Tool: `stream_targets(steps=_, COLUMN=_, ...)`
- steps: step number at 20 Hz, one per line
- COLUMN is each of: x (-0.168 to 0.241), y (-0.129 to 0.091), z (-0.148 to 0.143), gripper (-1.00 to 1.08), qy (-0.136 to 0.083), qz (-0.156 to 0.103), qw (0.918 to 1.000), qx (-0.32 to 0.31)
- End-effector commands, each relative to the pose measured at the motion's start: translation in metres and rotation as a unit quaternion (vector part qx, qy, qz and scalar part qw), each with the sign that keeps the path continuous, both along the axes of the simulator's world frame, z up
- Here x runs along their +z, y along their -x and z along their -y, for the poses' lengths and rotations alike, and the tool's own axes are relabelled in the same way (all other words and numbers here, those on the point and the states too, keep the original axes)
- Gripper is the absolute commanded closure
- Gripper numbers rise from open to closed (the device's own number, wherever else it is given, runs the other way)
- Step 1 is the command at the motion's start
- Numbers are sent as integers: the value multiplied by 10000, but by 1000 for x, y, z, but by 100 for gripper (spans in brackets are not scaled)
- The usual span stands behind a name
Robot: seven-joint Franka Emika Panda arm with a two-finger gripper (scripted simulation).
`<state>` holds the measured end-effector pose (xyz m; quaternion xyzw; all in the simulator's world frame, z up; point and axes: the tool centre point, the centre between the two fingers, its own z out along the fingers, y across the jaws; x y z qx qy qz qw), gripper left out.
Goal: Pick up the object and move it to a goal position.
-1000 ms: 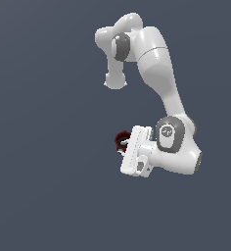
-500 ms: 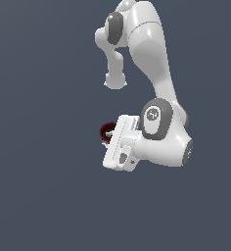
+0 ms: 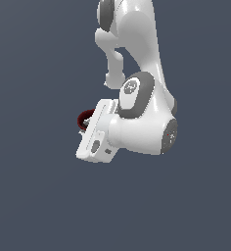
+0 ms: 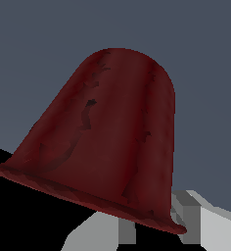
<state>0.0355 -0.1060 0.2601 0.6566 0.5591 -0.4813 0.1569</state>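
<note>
The object (image 3: 84, 118), a dark red cup, sits gripped in the end effector (image 3: 90, 128), peeking out on the exterior view's left; the wrist view shows it (image 4: 107, 137) filling the frame between the fingers (image 4: 186, 215).

You're looking at a simulator render, not a real room: flat slate-grey backdrop (image 3: 34, 206) fills the exterior view with no floor line, walls or furniture to tell a place by. The white arm (image 3: 142, 117) has smooth, plastic-looking shading. In the wrist view the same plain grey sits behind the dark red object (image 4: 107, 132), whose surface is a blotchy painted texture.
</note>
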Motion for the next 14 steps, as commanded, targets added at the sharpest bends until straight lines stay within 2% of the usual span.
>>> stream_targets(steps=1, x=22, y=-1, z=18, gripper=108, qy=6, qz=8, qw=10000, qx=-2)
stream_targets(steps=9, x=79, y=-7, z=68, gripper=108, qy=10, qz=11, qw=10000, qx=2)
stream_targets(steps=14, x=101, y=-10, z=87, gripper=108, qy=8, qz=15, qw=10000, qx=8)
